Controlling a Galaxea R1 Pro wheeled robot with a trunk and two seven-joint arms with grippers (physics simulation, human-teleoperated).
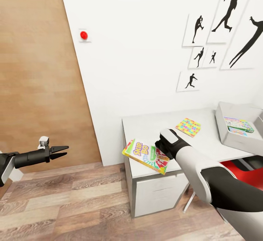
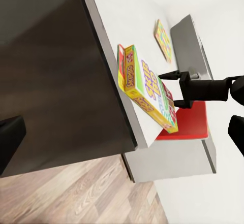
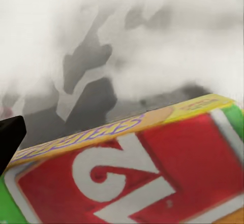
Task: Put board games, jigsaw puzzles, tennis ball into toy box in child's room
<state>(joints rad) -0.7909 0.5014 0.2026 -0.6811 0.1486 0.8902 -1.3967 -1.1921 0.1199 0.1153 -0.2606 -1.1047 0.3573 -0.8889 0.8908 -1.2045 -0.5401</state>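
Right fingers [image 2: 175, 89] pinch the Skip-Bo box [image 1: 147, 156] at its far long edge, one dark finger over the printed lid, one under. Box held clear of the surface, tilted, its near corner hanging past the tabletop's front edge. From the right wrist, the red card face of the box sits directly against the fingers.

Left fingers [image 1: 60, 151] hang in open air well off to the side of the desk, over the plank floor [image 1: 73, 201], tips wide apart, nothing between them.

Largest first, placed from the right fingers:
- White wall [image 1: 146, 44] beyond them, brown wood panel [image 1: 36, 69] farther out past the left fingers.
- Tabletop [image 1: 146, 124] directly beneath, pale grey-white, with a white drawer cabinet [image 1: 157, 193] under the near end.
- Toy box [image 1: 233, 139], light grey bin, well apart on the far side of the tabletop from the held box. Printed game boxes [image 1: 239, 124] lie flat inside it.
- Black silhouette athlete pictures [image 1: 226, 26] on the wall, above and beyond.
- Red chair seat [image 1: 244, 168], just behind the right forearm, below the toy box edge.
- Jigsaw puzzle [image 1: 188, 127], thin multicoloured square, flat on the tabletop near the fingers, between them and the toy box, not touching either.
- Small red round button [image 1: 84, 35] on a wall plate, high up, well away.
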